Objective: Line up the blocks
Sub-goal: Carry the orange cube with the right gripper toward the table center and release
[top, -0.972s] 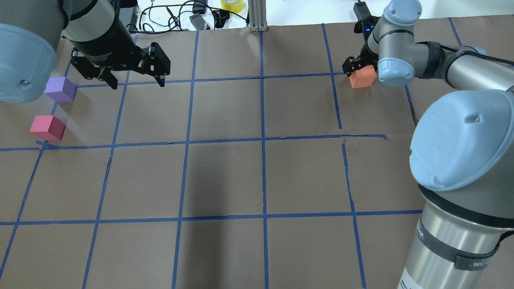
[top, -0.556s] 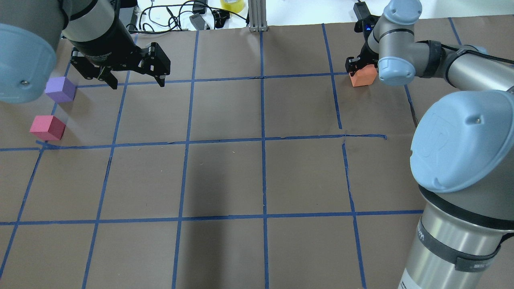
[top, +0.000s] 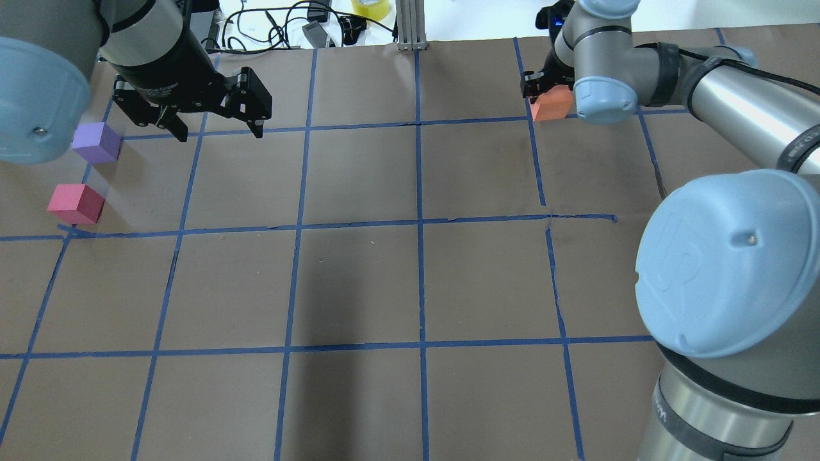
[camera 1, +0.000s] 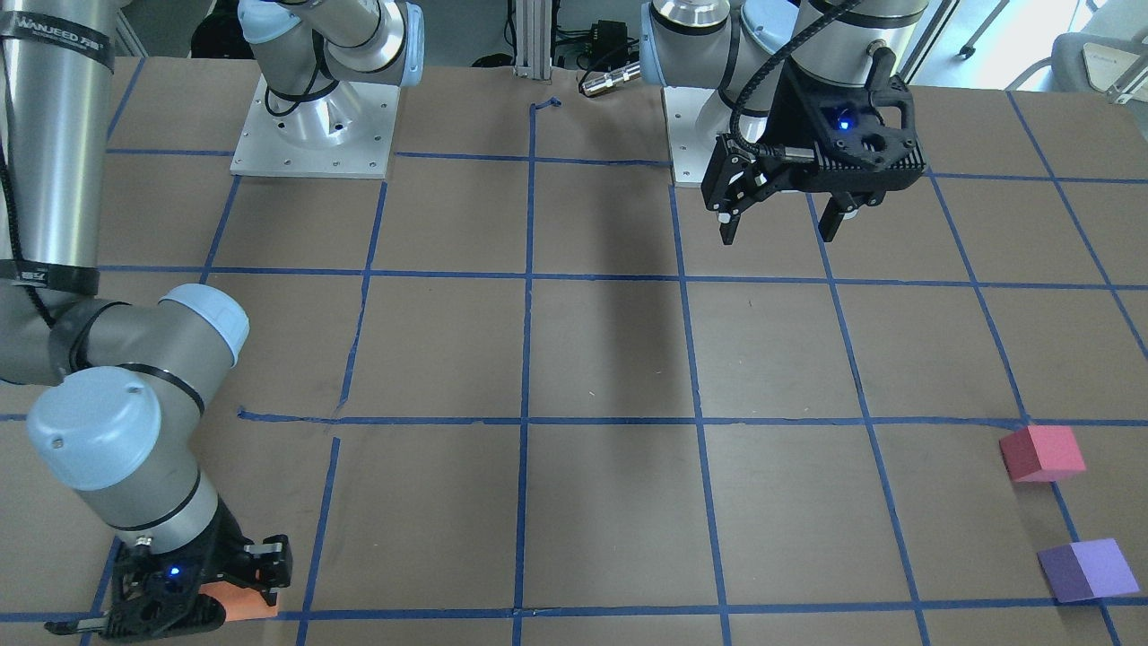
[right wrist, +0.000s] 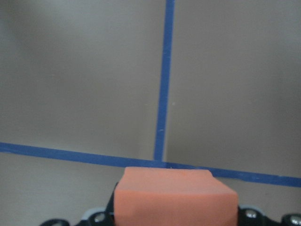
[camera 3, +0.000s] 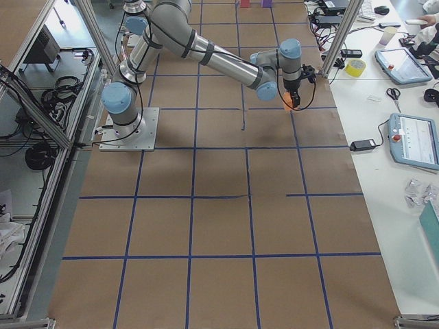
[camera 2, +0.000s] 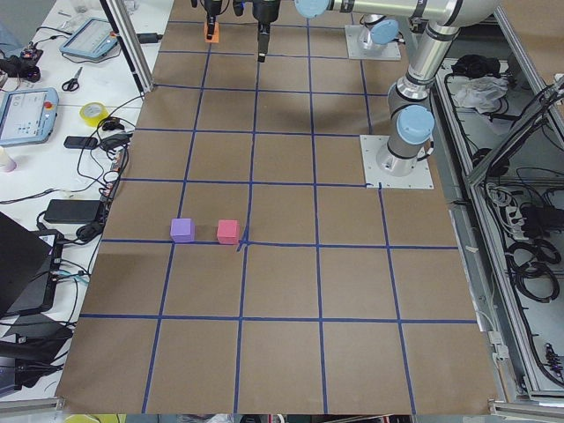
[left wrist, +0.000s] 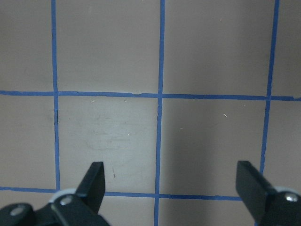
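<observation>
- Here, the right gripper pinches the orange block between its jaws at the far right of the table, close to a crossing of blue tape lines; the cube rides clear of the brown paper
- Across the table, the left gripper hangs with its jaws spread wide and nothing between them, above bare paper
- The pink-red block and the purple block sit near each other, not touching, at the far left edge and well apart from the orange one; the line is not yet formed
- Judged by their matte, foam-like look, the cubes are likely very light and a little soft: a modest squeeze should hold one, while a hard one may dent it
- Flat opposite faces offer the best hold, with the jaws square to the sides and near mid-height, so the cube does not twist as it is set down
- Being so light, a cube could cling to a pad or skid on the paper if nudged; a release straight up, once it sits flat, seems safest
- The dull surface looks grippy rather than slick, and nothing suggests fragility beyond bruised corners
</observation>
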